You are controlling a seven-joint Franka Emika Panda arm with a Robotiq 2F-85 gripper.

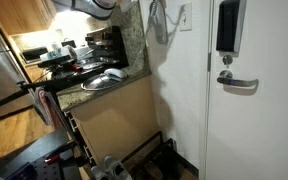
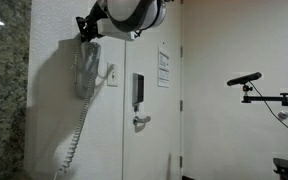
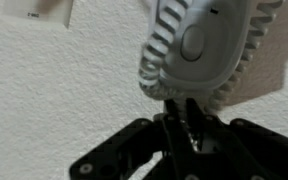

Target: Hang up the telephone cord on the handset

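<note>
The light-grey handset (image 3: 196, 42) hangs on the white wall; it also shows in both exterior views (image 2: 85, 68) (image 1: 156, 22). The whitish coiled telephone cord (image 3: 156, 55) wraps around the handset's rounded end in the wrist view. In an exterior view the cord (image 2: 77, 135) droops down the wall below the handset. My gripper (image 3: 184, 118) sits right at the handset's end, its fingers shut on a few coils of the cord. In an exterior view the gripper (image 2: 87, 28) is just above the handset, against the wall.
A white switch plate (image 2: 111, 76) is beside the handset. A door carries a black box (image 2: 138, 90) and a lever handle (image 2: 141, 122). A granite counter with pans (image 1: 99, 80) stands near the wall corner. A camera on a stand (image 2: 246, 80) is off to one side.
</note>
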